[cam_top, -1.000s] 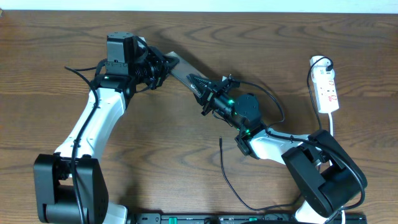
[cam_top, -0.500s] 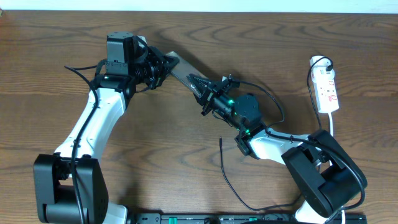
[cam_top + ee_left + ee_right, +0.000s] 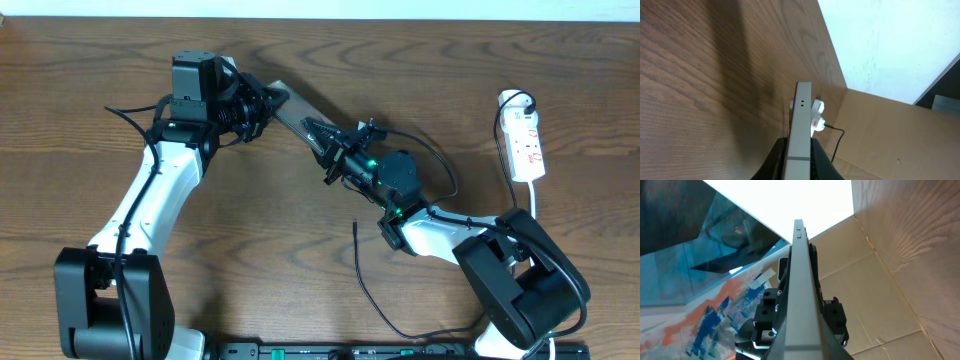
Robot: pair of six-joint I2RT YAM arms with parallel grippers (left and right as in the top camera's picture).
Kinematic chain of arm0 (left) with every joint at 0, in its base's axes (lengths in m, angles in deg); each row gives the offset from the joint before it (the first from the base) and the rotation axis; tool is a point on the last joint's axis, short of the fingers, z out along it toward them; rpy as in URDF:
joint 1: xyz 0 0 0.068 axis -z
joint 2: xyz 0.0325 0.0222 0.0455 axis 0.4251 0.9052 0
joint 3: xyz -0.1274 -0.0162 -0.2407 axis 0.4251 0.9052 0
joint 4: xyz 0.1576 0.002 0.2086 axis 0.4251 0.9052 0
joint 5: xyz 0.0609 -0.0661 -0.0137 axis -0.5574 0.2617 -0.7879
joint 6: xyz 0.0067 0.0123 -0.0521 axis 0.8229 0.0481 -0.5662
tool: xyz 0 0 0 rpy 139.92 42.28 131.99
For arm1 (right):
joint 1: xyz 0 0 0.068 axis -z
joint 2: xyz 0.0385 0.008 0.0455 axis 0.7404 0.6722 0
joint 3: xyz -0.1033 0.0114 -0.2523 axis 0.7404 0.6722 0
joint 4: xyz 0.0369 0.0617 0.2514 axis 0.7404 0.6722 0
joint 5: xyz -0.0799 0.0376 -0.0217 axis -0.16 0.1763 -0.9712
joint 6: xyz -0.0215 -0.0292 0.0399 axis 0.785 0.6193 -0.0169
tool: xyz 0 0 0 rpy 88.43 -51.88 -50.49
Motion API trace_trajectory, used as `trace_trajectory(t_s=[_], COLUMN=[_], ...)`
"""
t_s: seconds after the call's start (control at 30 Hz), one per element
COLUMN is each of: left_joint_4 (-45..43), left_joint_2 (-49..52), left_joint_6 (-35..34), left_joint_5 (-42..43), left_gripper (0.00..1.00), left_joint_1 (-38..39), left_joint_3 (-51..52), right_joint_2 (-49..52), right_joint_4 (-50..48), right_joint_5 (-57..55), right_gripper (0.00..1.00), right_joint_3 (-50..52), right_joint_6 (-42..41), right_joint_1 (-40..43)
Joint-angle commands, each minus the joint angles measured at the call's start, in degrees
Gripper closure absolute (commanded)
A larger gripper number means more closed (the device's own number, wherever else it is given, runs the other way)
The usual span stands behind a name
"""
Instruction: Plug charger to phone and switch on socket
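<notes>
The phone (image 3: 291,113) is held off the table between both arms, flat side up. My left gripper (image 3: 263,101) is shut on its upper-left end and my right gripper (image 3: 320,137) is shut on its lower-right end. The left wrist view shows the phone's (image 3: 801,125) grey edge running up from between my left gripper's (image 3: 799,150) black fingers. The phone (image 3: 802,290) fills the middle of the right wrist view too, clamped in my right gripper (image 3: 802,352). The charger's tip (image 3: 356,226) lies loose on the table below my right arm. At the far right lies the socket (image 3: 526,142).
The charger cable (image 3: 366,290) trails toward the table's front edge. The socket (image 3: 816,117) also shows behind the phone in the left wrist view, with a black lead beside it. A white cord (image 3: 536,200) runs from the socket toward the right arm's base (image 3: 520,290).
</notes>
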Motion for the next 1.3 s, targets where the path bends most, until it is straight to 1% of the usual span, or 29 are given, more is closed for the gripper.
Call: trace_trajectory(t_s=[0.0, 0.3, 0.33, 0.43, 0.47, 0.63, 0.73, 0.93, 1.1, 1.13, 1.17, 1.2, 1.27], left_joint_4=[-0.11, -0.13, -0.13, -0.11, -0.11, -0.11, -0.11, -0.11, -0.11, -0.11, -0.11, -0.11, -0.13], left_joint_2=[-1.36, -1.36, -1.36, -1.36, -1.36, -1.36, -1.36, -1.36, -1.36, -1.36, -1.36, -1.36, -1.36], left_joint_6=[-0.98, -0.96, -0.96, -0.76, -0.76, -0.76, -0.76, -0.76, -0.76, -0.76, -0.76, -0.76, -0.76], left_joint_5=[-2.29, -2.8, -2.8, -2.8, -2.78, -2.78, -2.78, -2.78, -2.78, -2.78, -2.78, -2.78, -2.78], left_gripper=[0.93, 0.92, 0.93, 0.93, 0.92, 0.93, 0.93, 0.93, 0.93, 0.92, 0.93, 0.92, 0.93], left_joint_1=[-0.04, -0.04, -0.04, -0.04, -0.04, -0.04, -0.04, -0.04, -0.11, -0.17, -0.22, -0.22, -0.22], left_joint_3=[-0.66, -0.66, -0.66, -0.66, -0.66, -0.66, -0.66, -0.66, -0.66, -0.66, -0.66, -0.66, -0.66], right_joint_2=[-0.13, -0.13, -0.13, -0.13, -0.13, -0.13, -0.13, -0.13, -0.13, -0.13, -0.13, -0.13, -0.13], right_joint_4=[-1.22, -1.18, -1.18, -1.18, -1.14, -0.92, -0.87, -0.76, -0.76, -0.76, -0.76, -0.76, -0.76], right_joint_5=[-0.72, -0.7, -0.7, -0.7, -0.7, -0.7, -0.68, -0.68, -0.68, -0.68, -0.68, -0.68, -0.68], right_gripper=[0.99, 0.99, 0.97, 0.86, 0.84, 0.84, 0.82, 0.72, 0.51, 0.43, 0.39, 0.29, 0.13], right_joint_3=[-0.76, -0.76, -0.76, -0.76, -0.76, -0.76, -0.76, -0.76, -0.76, -0.76, -0.76, -0.76, -0.76], right_joint_6=[3.52, 3.52, 3.52, 3.52, 3.52, 3.54, 3.54, 3.54, 3.54, 3.54, 3.56, 3.56, 3.54], right_joint_1=[-0.94, -0.94, -0.94, -0.94, -0.94, -0.94, -0.94, -0.94, -0.94, -0.94, -0.94, -0.94, -0.94])
